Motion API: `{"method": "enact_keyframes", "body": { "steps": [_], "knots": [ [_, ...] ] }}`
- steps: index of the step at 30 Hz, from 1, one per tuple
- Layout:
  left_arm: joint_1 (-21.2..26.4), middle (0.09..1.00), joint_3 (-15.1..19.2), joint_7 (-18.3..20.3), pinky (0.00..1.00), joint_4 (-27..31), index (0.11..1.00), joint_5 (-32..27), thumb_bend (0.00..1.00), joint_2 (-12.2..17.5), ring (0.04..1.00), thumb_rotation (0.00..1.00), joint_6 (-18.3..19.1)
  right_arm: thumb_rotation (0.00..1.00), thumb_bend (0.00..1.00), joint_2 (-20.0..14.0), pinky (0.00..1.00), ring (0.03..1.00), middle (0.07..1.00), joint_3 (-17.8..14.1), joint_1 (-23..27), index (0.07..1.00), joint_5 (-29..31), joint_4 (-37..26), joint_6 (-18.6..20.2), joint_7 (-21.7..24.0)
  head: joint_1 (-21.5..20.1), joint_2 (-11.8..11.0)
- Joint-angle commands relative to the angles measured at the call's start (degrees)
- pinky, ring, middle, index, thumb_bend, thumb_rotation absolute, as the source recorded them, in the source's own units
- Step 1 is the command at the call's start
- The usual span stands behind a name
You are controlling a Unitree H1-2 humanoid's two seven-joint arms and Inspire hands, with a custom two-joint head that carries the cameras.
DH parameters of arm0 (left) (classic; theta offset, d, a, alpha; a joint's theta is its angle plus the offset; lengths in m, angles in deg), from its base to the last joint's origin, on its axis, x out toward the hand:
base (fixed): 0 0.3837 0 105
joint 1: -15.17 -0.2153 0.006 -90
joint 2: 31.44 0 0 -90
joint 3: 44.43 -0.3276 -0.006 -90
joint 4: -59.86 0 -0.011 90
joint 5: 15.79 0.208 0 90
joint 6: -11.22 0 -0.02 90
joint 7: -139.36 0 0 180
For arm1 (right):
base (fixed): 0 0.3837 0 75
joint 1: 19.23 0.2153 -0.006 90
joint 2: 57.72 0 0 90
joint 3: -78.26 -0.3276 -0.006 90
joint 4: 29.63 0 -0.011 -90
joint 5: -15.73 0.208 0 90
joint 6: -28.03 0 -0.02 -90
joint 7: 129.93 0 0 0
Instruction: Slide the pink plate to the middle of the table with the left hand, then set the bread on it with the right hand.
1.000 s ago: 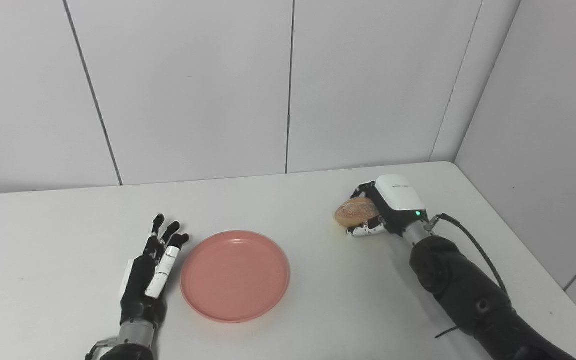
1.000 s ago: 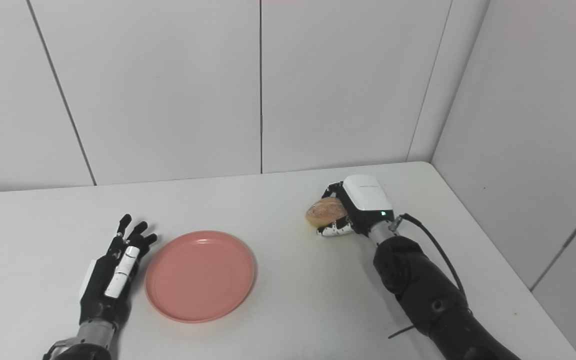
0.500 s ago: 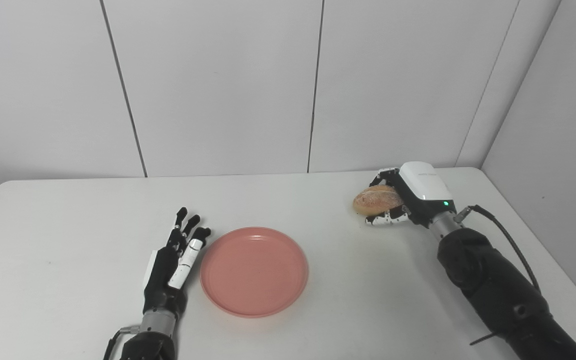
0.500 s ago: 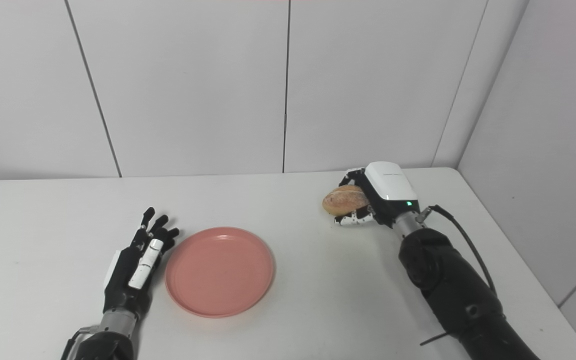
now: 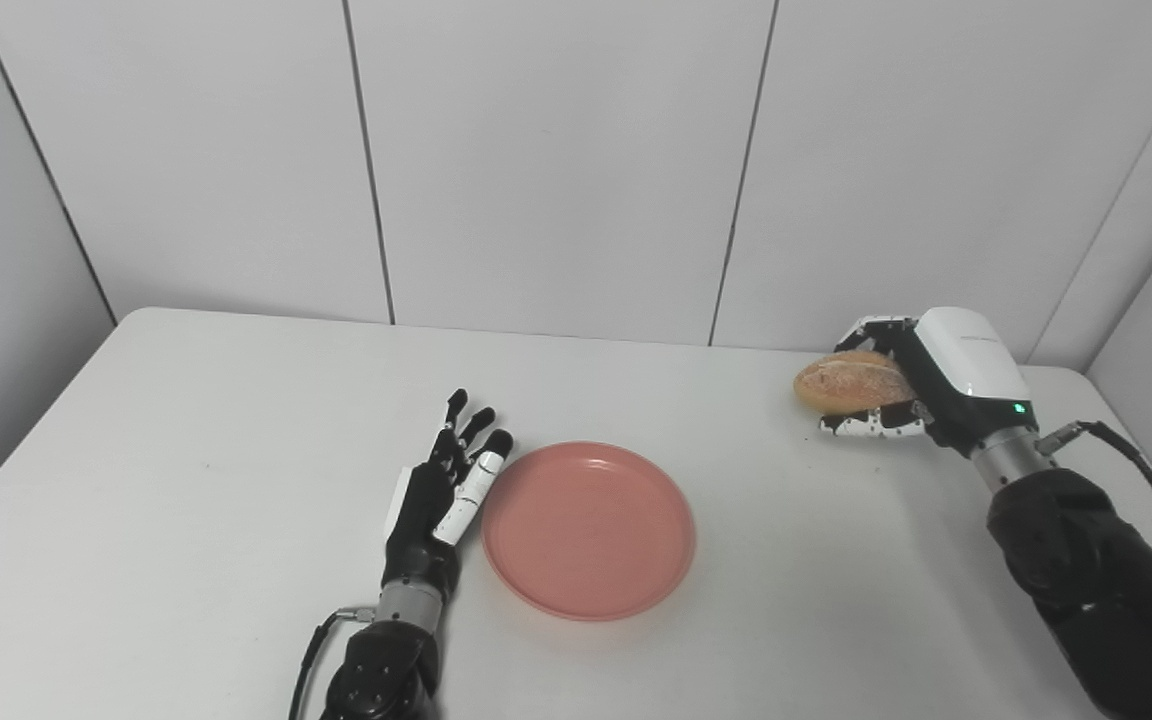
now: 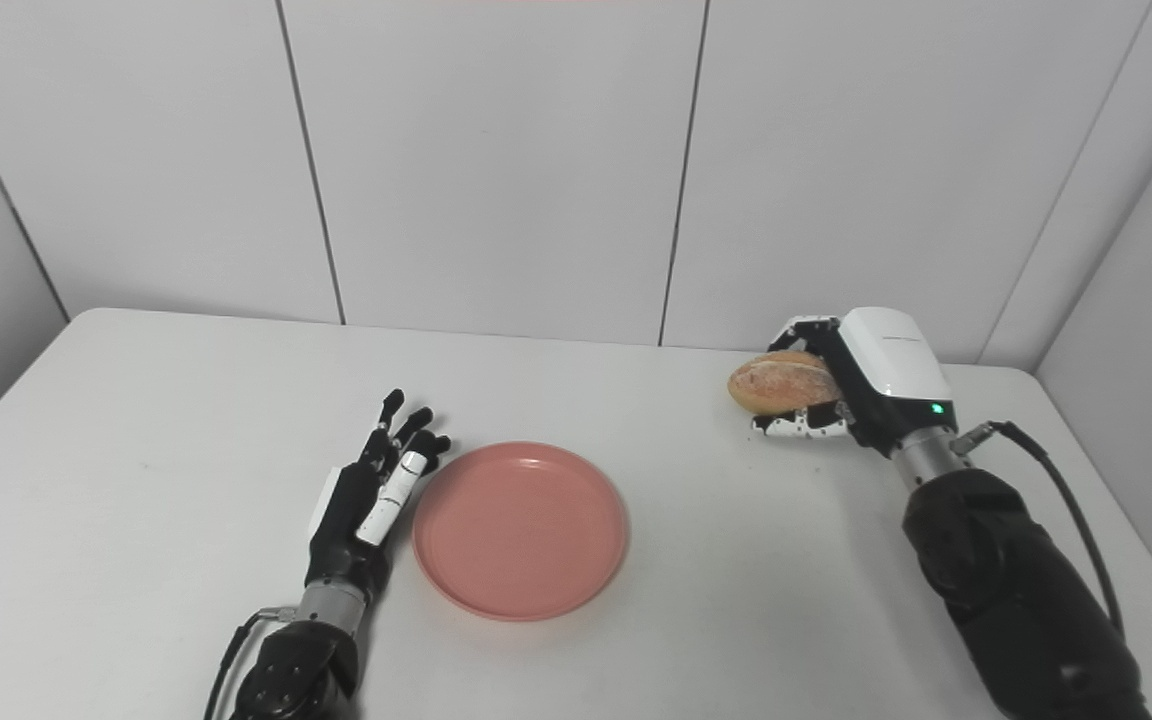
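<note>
We've got the bread point(image 5: 851, 382) clutched in our right hand point(image 5: 921, 388), right of the pink plate point(image 5: 588, 528); left hand point(image 5: 441, 492) flat, fingers spread, against its rim.

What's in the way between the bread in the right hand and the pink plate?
Nothing visible. The right hand holds the bread, and only bare table lies between it and the pink plate. The left hand rests at the plate's left side.

White table point(image 5: 186, 470) under my view, pale panelled wall point(image 5: 556, 160) behind it with dark vertical seams; side walls both ends.
</note>
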Motion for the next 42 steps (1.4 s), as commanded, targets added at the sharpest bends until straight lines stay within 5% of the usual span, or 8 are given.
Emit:
{"method": "enact_keyframes", "body": {
  "steps": [1,10,19,28,34,42],
  "knots": [
    [-1.3,0.927,-1.2,0.3,0.89,-2.4,1.0,-0.2,0.78,-2.3,0.822,0.67,0.4,0.14,0.51,-0.1,0.11,0.157,0.24,-1.4,1.5,0.482,1.4,-3.6,0.1,0.6,0.3,0.0],
    [-1.7,0.932,-1.5,-0.1,0.87,-2.1,1.0,0.2,0.79,-2.8,0.815,0.67,0.8,0.13,0.5,1.5,0.1,0.151,0.238,-1.0,1.9,0.483,1.2,-8.1,-1.8,3.0,1.1,0.3],
    [-1.9,0.929,-1.2,0.4,0.89,-1.3,1.0,-0.4,0.78,-2.1,0.817,0.68,1.6,0.13,0.5,5.7,0.12,0.166,0.255,-1.6,2.1,0.482,5.7,-13.4,2.2,8.7,-0.6,0.6],
    [-1.7,0.916,-1.1,0.7,0.89,-0.8,1.0,-0.4,0.76,-1.5,0.81,0.68,2.2,0.14,0.5,10.4,0.22,0.299,0.403,0.1,1.1,0.485,4.7,-17.5,5.3,13.2,-1.3,0.8],
    [-1.9,0.918,-1.2,0.7,0.88,0.2,1.0,-0.1,0.75,-1.3,0.808,0.68,3.0,0.14,0.51,12.4,0.14,0.187,0.284,1.3,1.6,0.484,4.0,-16.8,5.2,14.4,-1.8,1.2],
    [-1.8,0.921,-1.2,0.4,0.87,0.5,1.0,0.4,0.75,-1.1,0.808,0.69,3.6,0.14,0.51,15.1,0.12,0.168,0.263,2.1,3.0,0.481,4.9,-13.3,6.4,16.2,-2.3,1.6]
  ]
}}
